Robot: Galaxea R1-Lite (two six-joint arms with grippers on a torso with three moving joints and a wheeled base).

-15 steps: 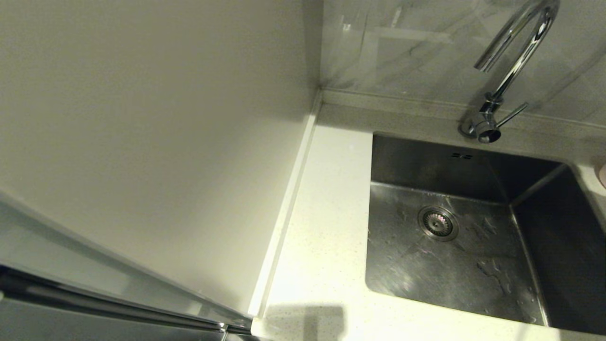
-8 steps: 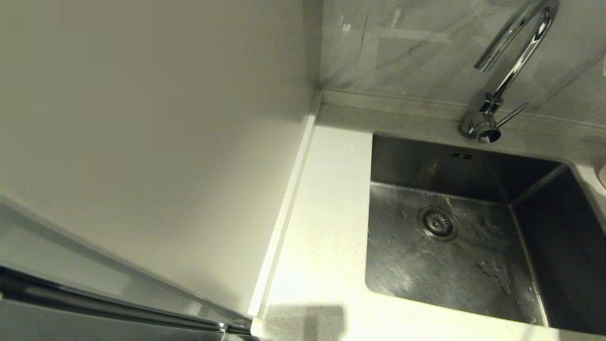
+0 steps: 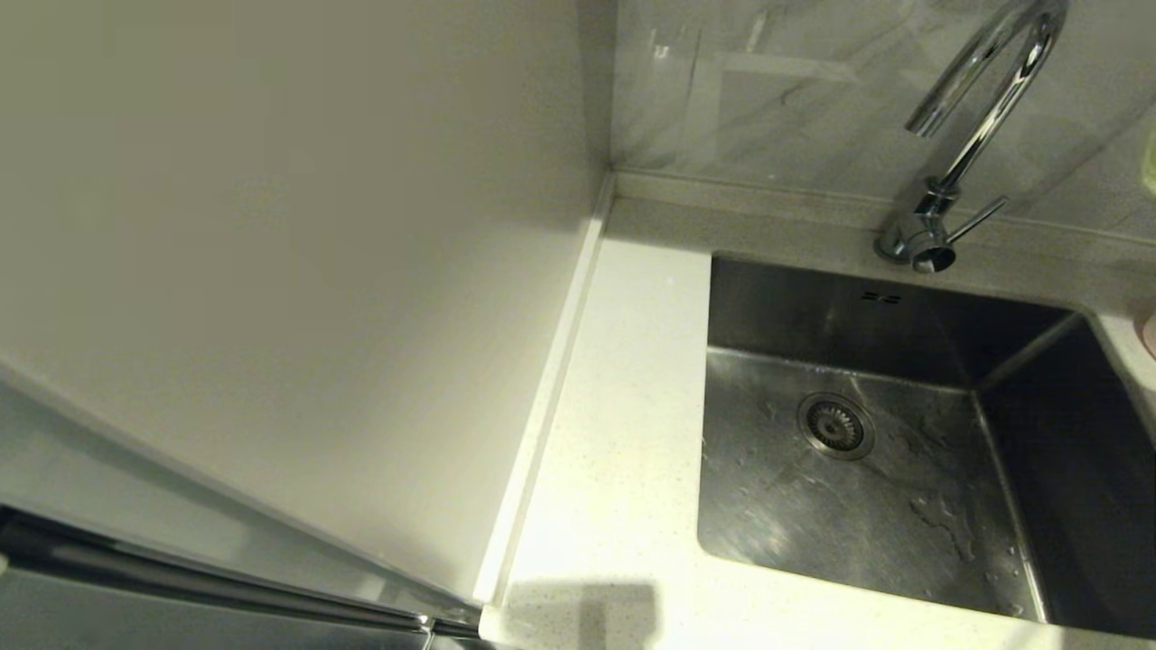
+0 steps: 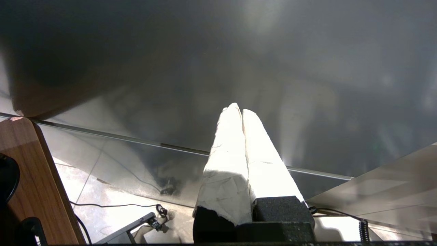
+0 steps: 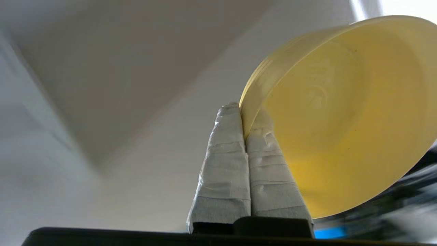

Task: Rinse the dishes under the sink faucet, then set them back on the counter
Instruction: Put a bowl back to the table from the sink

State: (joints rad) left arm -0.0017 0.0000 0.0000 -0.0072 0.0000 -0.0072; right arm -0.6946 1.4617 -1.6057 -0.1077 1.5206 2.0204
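Pinching the yellow bowl by its rim, the right claw is closed, likely carrying it toward the faucet above the sink. Left claw, closed and empty, idles low.

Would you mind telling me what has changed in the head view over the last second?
A yellow-green dish has come into the head view at the right edge, level with the faucet; a second ago it was absent, then only a sliver showed slightly higher. The right gripper pinches its rim. The sink, with no water running, the counter and the pink dish at the right edge stayed as they were.
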